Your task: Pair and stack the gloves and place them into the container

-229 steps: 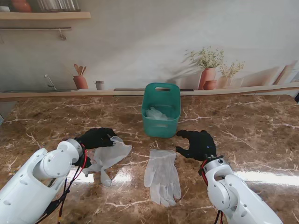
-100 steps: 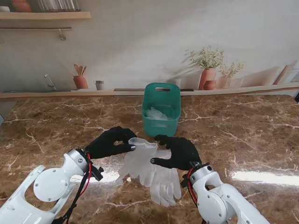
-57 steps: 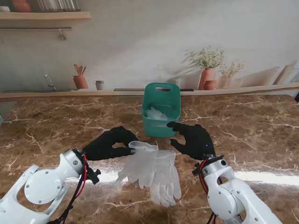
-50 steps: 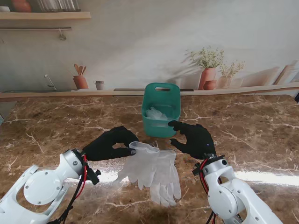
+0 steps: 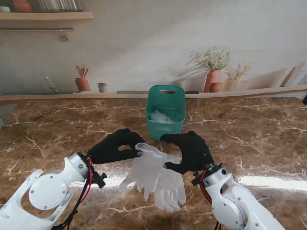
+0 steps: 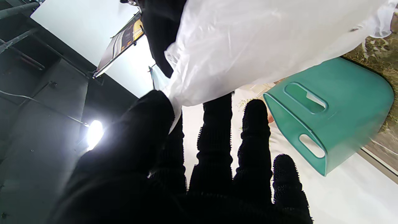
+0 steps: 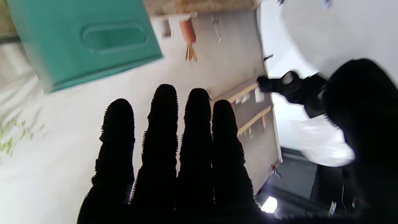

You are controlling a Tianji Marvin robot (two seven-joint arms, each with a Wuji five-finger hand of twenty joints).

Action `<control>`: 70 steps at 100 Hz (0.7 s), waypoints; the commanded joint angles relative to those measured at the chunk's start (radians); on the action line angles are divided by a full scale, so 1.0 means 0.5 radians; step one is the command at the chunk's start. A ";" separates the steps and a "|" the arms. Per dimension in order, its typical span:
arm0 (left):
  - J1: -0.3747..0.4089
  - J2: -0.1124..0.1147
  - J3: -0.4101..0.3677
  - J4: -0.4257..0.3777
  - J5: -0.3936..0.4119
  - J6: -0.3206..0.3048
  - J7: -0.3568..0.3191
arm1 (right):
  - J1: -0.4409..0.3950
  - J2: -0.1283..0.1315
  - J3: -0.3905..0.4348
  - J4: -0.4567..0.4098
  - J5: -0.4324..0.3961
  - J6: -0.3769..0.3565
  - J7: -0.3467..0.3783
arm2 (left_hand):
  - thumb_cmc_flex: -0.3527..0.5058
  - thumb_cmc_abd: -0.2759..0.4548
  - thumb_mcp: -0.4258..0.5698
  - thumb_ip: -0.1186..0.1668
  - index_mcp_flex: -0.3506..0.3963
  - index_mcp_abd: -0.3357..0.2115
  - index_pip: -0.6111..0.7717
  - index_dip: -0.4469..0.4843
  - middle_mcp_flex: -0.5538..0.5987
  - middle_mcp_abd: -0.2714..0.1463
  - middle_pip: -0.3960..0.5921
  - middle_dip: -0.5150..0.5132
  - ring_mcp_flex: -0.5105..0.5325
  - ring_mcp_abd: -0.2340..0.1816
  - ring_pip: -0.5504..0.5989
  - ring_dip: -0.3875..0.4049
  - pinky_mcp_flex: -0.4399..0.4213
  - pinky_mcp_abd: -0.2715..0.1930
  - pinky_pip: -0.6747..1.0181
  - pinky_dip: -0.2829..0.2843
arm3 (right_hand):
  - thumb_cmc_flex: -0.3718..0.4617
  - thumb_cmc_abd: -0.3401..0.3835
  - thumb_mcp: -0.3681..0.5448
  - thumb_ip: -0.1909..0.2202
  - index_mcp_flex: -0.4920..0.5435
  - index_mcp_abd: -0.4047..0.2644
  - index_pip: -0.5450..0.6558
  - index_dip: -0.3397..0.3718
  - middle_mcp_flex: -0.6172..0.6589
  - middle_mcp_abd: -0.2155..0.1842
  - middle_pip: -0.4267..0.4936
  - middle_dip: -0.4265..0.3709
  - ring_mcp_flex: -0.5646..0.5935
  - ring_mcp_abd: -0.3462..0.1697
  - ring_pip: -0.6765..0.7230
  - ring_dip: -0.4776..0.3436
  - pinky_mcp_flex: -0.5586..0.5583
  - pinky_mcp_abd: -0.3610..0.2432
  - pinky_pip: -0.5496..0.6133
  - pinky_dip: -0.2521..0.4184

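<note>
A translucent white glove (image 5: 146, 165) is held by its cuff in the left hand (image 5: 115, 146), pinched between thumb and fingers, just in front of the green container (image 5: 166, 112) on the side nearer to me. Its finger end hangs down and drapes over a second glove (image 5: 169, 189), which lies flat on the brown marble desk (image 5: 259, 143), also nearer to me than the container. The right hand (image 5: 188, 151) is placed at the right edge of the held glove; its four fingers (image 7: 168, 124) are seen extended and side by side in the right wrist view, while the thumb is curled toward the glove. Whether the glove is actually gripped by that hand cannot be told. More pale gloves (image 5: 162, 116) are seen inside the container.

The step in hand is judged to be the pairing: one glove is being laid on top of the other. The next move calls for the held glove to be lowered and spread so that cuff meets cuff and fingers overlie fingers, with the thin film kept from folding or clinging to the hands. Only then can the stacked pair be gathered and carried the short way to the container.
</note>
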 commanded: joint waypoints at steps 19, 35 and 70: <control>-0.007 -0.026 0.040 0.019 0.048 0.039 0.083 | -0.146 0.072 0.130 -0.171 0.261 -0.176 0.537 | 0.067 0.037 -0.034 -0.036 -0.072 -0.025 0.042 0.017 0.145 -0.018 0.061 -0.016 0.154 0.042 0.087 0.056 0.010 0.029 0.230 -0.117 | -0.043 -0.109 0.032 -0.064 0.094 -0.026 -0.023 0.041 0.078 -0.038 -0.108 0.055 -0.040 0.009 -0.087 0.048 -0.087 0.003 -0.080 0.071; 0.000 -0.034 0.048 0.022 0.113 0.039 0.135 | -0.153 0.054 0.078 -0.173 0.377 -0.115 0.506 | 0.061 0.033 -0.031 -0.038 -0.072 -0.023 0.050 0.005 0.151 -0.016 0.077 -0.019 0.162 0.050 0.104 0.065 0.009 0.033 0.259 -0.141 | -0.246 0.108 -0.048 -0.075 0.191 0.006 -0.007 0.047 0.174 0.003 -0.110 0.086 0.040 0.033 -0.041 0.098 -0.044 0.003 -0.053 0.134; 0.020 -0.027 0.054 0.025 0.173 -0.034 0.148 | -0.073 -0.007 -0.155 -0.107 0.276 0.083 0.058 | 0.056 -0.010 -0.024 -0.007 0.014 -0.120 -0.027 -0.147 0.055 -0.036 0.099 0.024 0.089 0.083 0.103 0.081 -0.028 0.059 0.189 -0.235 | 0.558 0.237 0.150 -0.172 0.653 -0.416 1.193 -0.305 0.894 -0.079 0.358 0.475 0.453 -0.028 0.497 0.261 0.208 0.048 0.436 0.261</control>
